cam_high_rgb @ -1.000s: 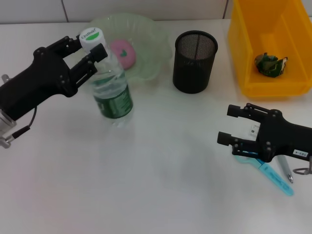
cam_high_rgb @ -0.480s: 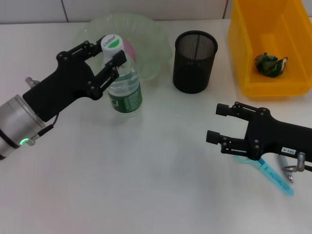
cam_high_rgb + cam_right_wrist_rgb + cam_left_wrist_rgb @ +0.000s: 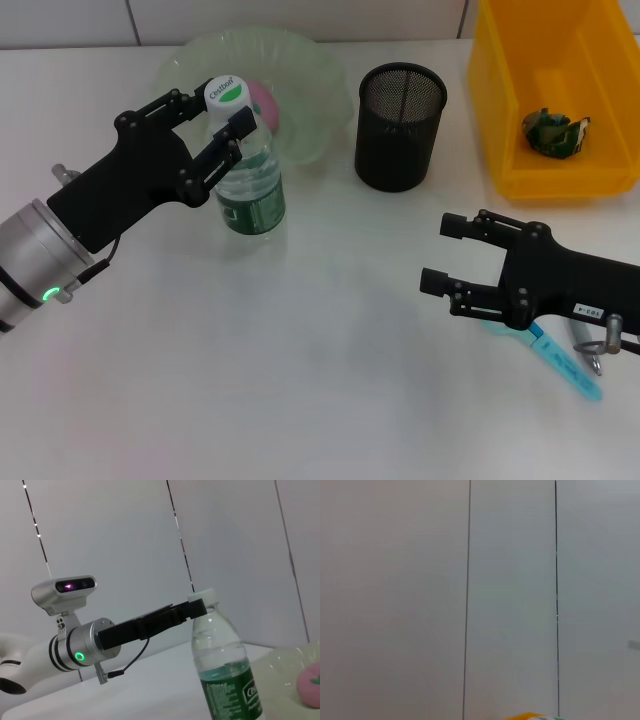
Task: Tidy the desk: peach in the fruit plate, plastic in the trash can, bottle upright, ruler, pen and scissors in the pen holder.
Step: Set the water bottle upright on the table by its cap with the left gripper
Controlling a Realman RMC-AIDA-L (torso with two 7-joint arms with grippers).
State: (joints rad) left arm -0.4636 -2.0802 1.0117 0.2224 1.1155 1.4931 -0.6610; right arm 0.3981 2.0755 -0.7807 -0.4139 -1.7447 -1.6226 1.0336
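We see a white desk from above, with two black grippers at work. The left gripper point(image 3: 208, 122) is closed around the neck of a bottle point(image 3: 246, 175), just under its white cap. The bottle stands nearly upright on the desk, just in front of the plate point(image 3: 310, 90). We judge the bottle step is in hand and almost done; the next move calls for settling the bottle square on its base, then parting the fingers without tipping it.

The right gripper point(image 3: 447, 256) hovers low over the desk with its fingers spread and nothing between them. Blue scissors point(image 3: 560, 360) and a pen point(image 3: 585, 348) lie partly under that arm. We cannot see a ruler.

The pale green plate holds a pink peach point(image 3: 262, 101). The black mesh holder point(image 3: 400, 126) looks empty. The yellow bin point(image 3: 520, 110) at the far right holds one crumpled plastic scrap point(image 3: 552, 131).
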